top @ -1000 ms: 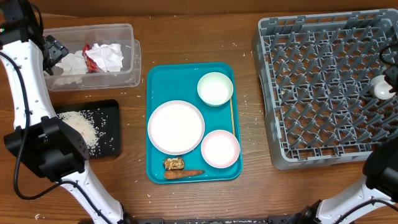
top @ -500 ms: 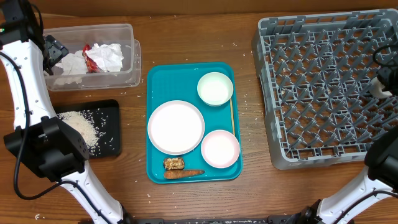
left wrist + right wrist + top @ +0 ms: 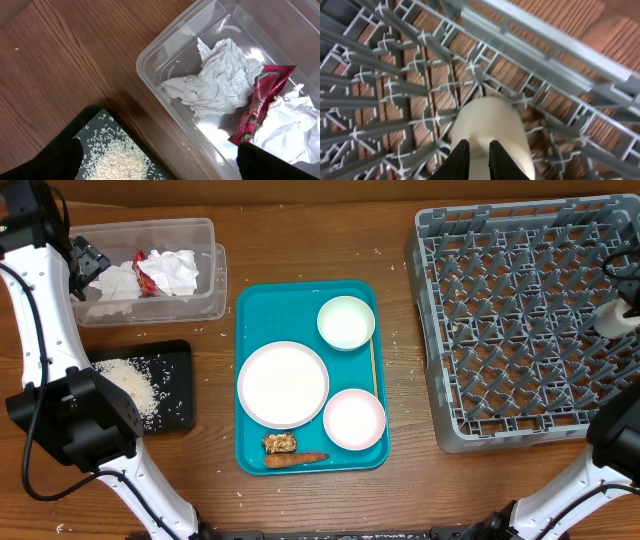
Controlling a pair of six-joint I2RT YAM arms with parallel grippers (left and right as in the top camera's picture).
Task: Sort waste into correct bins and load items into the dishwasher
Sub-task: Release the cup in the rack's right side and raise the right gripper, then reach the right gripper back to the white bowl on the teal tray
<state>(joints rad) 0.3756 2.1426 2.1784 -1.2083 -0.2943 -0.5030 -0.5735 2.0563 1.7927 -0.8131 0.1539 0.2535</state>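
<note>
My right gripper (image 3: 479, 145) is nearly shut and pushes against the small white cup (image 3: 490, 117), which rests on the lattice floor of the grey dishwasher rack (image 3: 425, 240) near its right edge, where the cup (image 3: 612, 321) shows in the overhead view. On the teal tray (image 3: 252, 310) lie the large plate (image 3: 283, 384), two bowls (image 3: 346, 322) (image 3: 354, 419), a brown lump (image 3: 279, 442) and a carrot-like stick (image 3: 296, 459). My left gripper (image 3: 160, 165) hangs open above the edge between the clear tub (image 3: 150, 55) and the black tray (image 3: 180, 355).
The clear tub holds crumpled napkins (image 3: 220, 82) and a red wrapper (image 3: 260, 100). Rice (image 3: 130, 385) is heaped on the black tray. A thin wooden stick (image 3: 373, 365) lies on the teal tray beside the bowls. Stray grains dot the wooden table.
The cup at my right gripper's fingertips has tilted and shifted slightly over the rack's right side. The left arm and everything on the trays have stayed put.
</note>
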